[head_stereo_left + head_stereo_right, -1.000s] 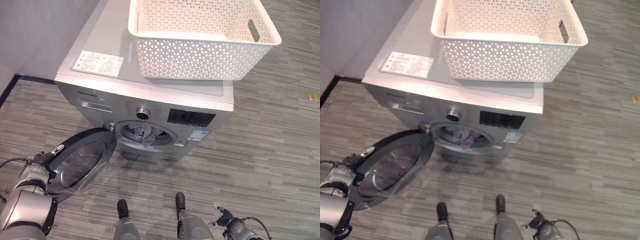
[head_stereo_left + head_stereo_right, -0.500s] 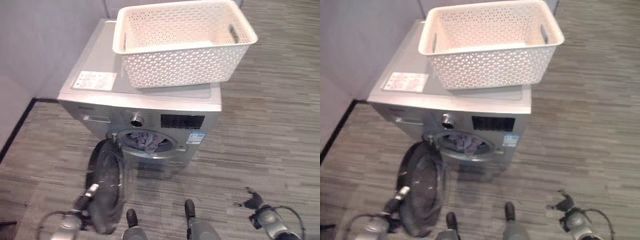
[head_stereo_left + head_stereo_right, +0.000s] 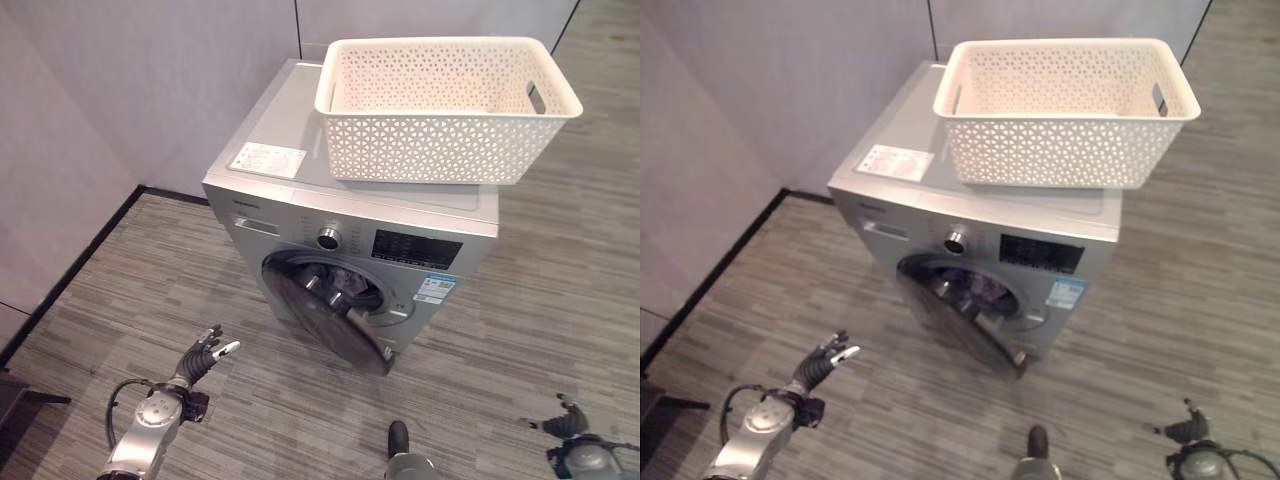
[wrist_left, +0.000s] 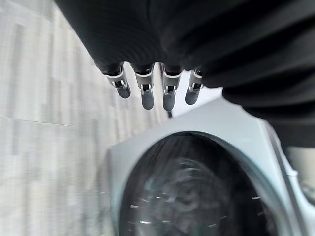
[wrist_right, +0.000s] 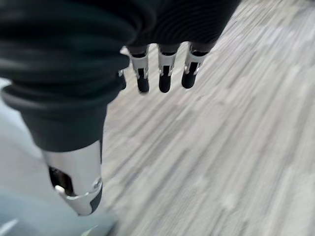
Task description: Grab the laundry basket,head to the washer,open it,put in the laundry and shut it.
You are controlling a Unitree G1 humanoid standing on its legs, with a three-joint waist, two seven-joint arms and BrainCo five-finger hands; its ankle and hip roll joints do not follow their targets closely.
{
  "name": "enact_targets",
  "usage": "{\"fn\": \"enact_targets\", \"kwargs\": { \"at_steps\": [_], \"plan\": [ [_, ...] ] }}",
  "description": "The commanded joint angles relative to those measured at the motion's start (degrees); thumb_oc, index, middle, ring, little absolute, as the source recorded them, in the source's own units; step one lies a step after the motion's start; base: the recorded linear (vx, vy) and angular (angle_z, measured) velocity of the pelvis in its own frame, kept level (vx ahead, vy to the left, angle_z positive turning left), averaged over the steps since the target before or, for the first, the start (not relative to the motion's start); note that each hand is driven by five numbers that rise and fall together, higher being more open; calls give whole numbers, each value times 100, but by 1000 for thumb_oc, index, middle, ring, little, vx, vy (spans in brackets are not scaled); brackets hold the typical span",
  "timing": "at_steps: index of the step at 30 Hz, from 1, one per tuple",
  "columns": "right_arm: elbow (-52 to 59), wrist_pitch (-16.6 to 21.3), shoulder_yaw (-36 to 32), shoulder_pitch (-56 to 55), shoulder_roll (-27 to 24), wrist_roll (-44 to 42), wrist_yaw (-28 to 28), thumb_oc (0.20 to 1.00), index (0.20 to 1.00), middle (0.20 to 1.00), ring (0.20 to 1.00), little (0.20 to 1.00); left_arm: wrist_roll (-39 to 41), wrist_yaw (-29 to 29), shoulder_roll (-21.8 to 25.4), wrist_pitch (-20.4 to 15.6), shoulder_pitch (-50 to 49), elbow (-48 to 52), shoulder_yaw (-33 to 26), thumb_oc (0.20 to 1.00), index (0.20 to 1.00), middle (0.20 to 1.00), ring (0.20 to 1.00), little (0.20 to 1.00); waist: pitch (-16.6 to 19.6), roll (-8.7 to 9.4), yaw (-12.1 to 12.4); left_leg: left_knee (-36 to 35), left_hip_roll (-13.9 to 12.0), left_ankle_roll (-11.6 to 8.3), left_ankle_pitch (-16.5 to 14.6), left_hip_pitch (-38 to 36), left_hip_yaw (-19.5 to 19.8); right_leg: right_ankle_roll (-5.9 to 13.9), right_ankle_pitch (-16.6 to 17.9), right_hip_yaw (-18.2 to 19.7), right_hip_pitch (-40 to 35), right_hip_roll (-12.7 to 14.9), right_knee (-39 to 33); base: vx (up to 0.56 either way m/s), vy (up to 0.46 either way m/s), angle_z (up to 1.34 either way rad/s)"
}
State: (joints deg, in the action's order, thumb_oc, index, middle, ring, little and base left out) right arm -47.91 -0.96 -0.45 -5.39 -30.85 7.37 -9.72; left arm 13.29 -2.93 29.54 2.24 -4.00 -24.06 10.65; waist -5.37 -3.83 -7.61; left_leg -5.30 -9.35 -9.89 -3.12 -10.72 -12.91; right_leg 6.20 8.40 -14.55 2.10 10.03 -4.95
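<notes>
Striped floor (image 3: 150,290); washer (image 3: 350,250) door (image 3: 325,320) nearly shut (left wrist view: glass close-up); left hand (image 3: 205,352), right hand (image 5: 147,73) slack-fingered, empty.

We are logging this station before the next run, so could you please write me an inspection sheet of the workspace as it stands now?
Surface: grey striped floor; nothing seen lying on it.
Job's things: silver washer against the wall, its round door swung nearly to the front, latch state not readable. White laundry basket sits on the washer's top; no laundry seen in it.
Clutter: nothing seen.
Hands: left hand low over the floor in front of the washer, fingers straight, holding nothing. Right hand low at the other side, fingers relaxed, holding nothing.
Cables: nothing seen apart from the robot's own.
Surroundings: plain grey wall panels with a dark skirting strip.
</notes>
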Motion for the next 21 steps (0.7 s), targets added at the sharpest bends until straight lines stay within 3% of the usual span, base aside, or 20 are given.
{"fn": "enact_targets", "kwargs": {
  "at_steps": [1,3,8,10,17,21],
  "plan": [
    [-164,75,196,186,30,-303,-27,1000,1000,1000,1000,1000,-1059,-191,-455,-294,1331,-878,909,1000,1000,1000,1000,1000,128,-65,-303,30,-132,350,-18,97,-123,218,-390,431,444,-225,33,-122,56,26],
    [-235,20,385,276,86,-272,88,1000,1000,1000,1000,1000,-1887,-474,-606,-281,2103,-1071,1774,1000,1000,1000,1000,1000,100,-48,-442,30,-37,389,-156,111,-183,309,-275,480,529,-172,41,-68,45,19],
    [-296,34,928,271,288,-163,536,1000,1000,1000,1000,1000,-2340,-540,-460,-242,2552,-475,2129,1000,1000,1000,1000,1000,-15,-19,-363,30,117,486,-313,107,-195,396,-137,566,697,-114,35,-55,17,-31],
    [-500,30,1678,477,584,-16,973,1000,1000,1000,1000,1000,-2360,-543,-422,-285,2301,-266,1997,1000,1000,1000,1000,1000,-55,52,-154,30,139,503,-300,104,-170,396,-98,507,748,-63,28,-40,-74,-40],
    [-947,15,2761,1658,1085,-299,1474,1000,1000,1000,1000,1000,-1752,-510,-403,-312,1327,80,1540,1000,1000,1000,1000,1000,-184,24,330,30,68,488,-123,303,32,358,-74,308,800,12,10,-34,-43,-1],
    [-2006,-42,3035,2930,1594,-553,1513,1000,1000,1000,1000,1000,-1391,-730,-230,-311,461,298,1553,1000,1000,1000,1000,1000,-338,-171,825,34,37,456,41,564,205,349,-65,21,799,143,1,-65,-9,45]
  ]
}}
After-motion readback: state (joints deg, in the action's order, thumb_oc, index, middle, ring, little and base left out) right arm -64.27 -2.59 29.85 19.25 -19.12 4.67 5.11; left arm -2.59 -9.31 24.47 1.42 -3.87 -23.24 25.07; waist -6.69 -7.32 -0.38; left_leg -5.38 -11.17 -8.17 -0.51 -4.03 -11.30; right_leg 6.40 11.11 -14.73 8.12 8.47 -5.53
